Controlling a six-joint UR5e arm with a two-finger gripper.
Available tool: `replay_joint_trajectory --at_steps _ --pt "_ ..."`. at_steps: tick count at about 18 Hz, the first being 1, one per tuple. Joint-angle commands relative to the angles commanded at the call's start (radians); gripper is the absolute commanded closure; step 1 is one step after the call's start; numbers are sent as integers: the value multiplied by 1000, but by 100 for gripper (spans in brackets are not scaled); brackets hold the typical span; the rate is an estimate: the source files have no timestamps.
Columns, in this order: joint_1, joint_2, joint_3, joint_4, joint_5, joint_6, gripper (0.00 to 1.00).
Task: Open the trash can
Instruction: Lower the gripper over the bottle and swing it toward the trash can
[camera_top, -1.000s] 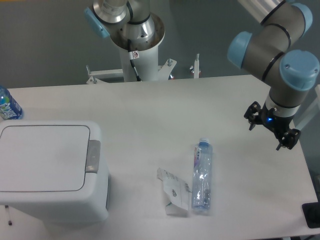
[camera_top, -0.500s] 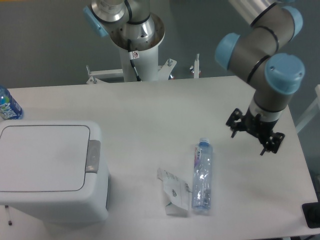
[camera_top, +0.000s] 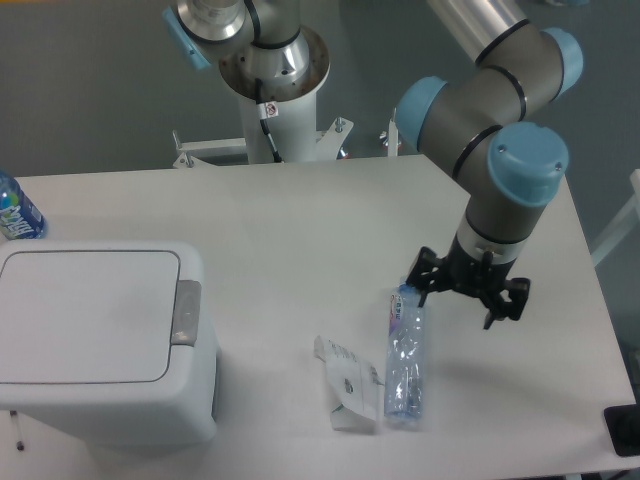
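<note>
Trash can at the left front of the white worktop, lid flat and closed, grey latch on its right edge. Well apart to the right, tool with fingers spread, holding nothing, just beside the cap end of a lying clear bottle. Crumpled carton touching the bottle's left side; blue bottle at the far left edge.

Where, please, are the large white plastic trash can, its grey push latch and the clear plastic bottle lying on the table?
Large white plastic trash can (camera_top: 85, 315): fixed camera view, middle of its flat shut lid.
Grey push latch (camera_top: 186, 312): fixed camera view, centre of the latch.
Clear plastic bottle (camera_top: 404, 358): fixed camera view, mid-body.
</note>
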Motion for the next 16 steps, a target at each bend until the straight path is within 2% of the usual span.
replay_joint_trajectory --at_steps 4,9,11,16 --pt "-34 0 -3 -6 -69 -115 0" --pt "-54 11 -3 -20 -135 -161 0" --pt "-55 12 9 -55 -176 -169 0" --pt "-81 12 77 -202 -181 -202 0"
